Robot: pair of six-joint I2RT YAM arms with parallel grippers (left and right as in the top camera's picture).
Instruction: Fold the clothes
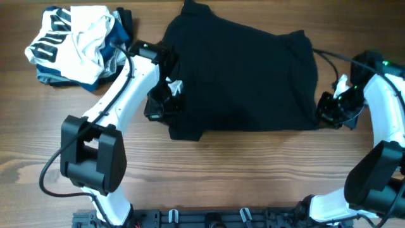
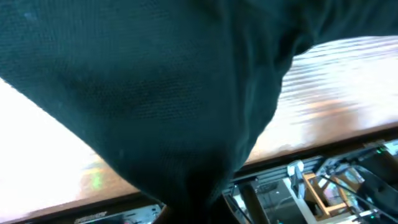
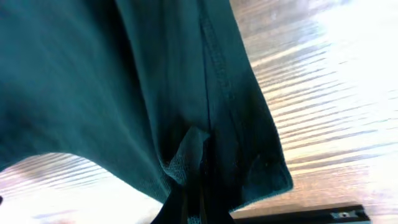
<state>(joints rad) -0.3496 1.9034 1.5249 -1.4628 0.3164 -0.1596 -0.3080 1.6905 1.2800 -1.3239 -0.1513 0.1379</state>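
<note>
Wooden table [image 1: 253, 171], black rail [image 1: 209, 220] along near edge

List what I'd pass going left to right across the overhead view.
Pile of patterned clothes → left tool at the shirt's left edge → black shirt → right tool at its right edge.

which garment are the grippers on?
The black shirt spread mid-table: left gripper and right gripper hold its opposite edges. The white-and-blue pile lies apart, crumpled.
</note>
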